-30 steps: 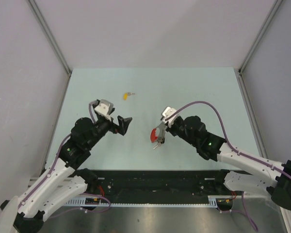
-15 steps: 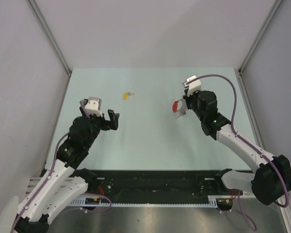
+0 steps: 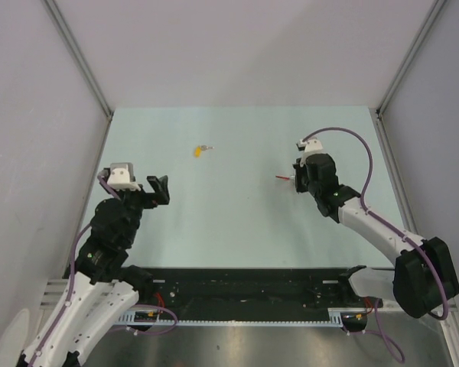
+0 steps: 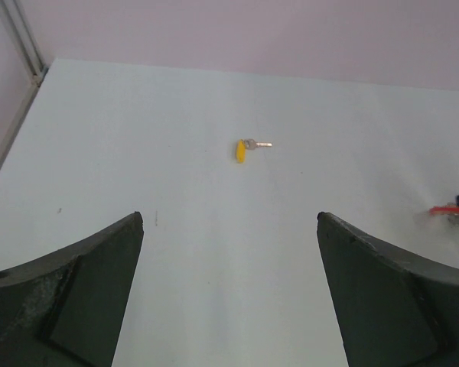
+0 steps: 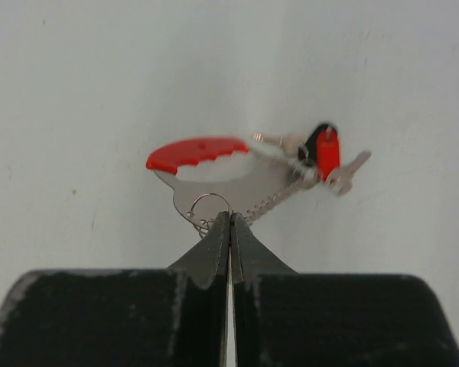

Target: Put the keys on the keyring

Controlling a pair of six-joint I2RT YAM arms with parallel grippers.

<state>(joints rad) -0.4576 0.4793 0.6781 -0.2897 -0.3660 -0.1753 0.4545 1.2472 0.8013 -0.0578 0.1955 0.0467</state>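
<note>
Right claw (image 5: 229, 227) is pinching shut on the keyring (image 5: 214, 164) at its chain end, mid-right of the desk (image 3: 237, 222), likely lowering it to put it down. Left claw (image 4: 229, 218) is gaping wide and empty, facing the yellow key (image 4: 242, 151), which is lying far-centre.

Bright, even light, faint shadows, slight blur on the keyring (image 5: 222, 177)

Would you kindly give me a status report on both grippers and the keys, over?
Left gripper open, empty. Right gripper shut on keyring. Yellow key loose on table, off the ring. Nothing lying near it.
</note>
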